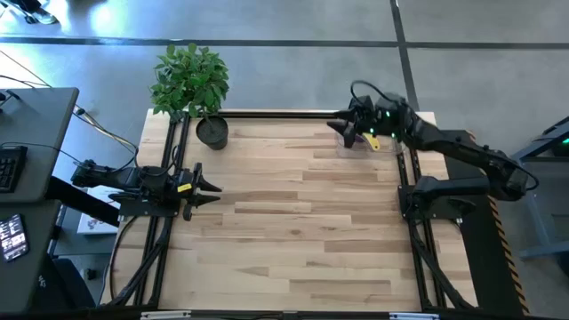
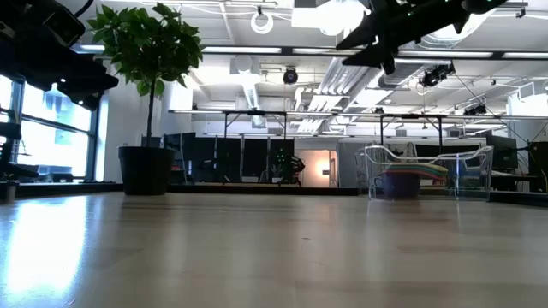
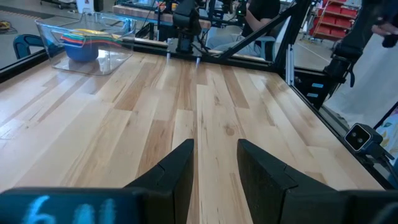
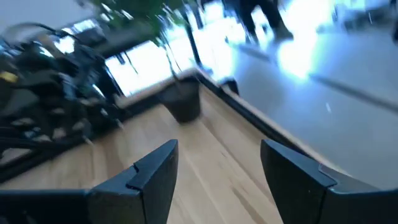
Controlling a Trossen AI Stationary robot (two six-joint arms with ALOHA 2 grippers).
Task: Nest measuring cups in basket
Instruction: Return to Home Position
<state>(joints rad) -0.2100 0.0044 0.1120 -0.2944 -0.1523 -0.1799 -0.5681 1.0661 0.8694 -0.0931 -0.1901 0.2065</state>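
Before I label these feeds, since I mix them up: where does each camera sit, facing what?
High: overhead, facing down on table; left gripper and right gripper show.
Low: table height, facing basket; right arm overhead.
Left wrist: behind its open fingers, facing measuring cups.
Right wrist: behind its open fingers, facing plant pot.
Low and left wrist share the basket.

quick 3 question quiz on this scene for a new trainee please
1. True or false: the measuring cups lie scattered across the table.
2. Which is nearer the basket? A) left end effector B) right end effector
3. Fill in: the plant pot stands on the ___ arm's side of the table.
Key: 1 false, they sit stacked in the basket; 2 B; 3 left.
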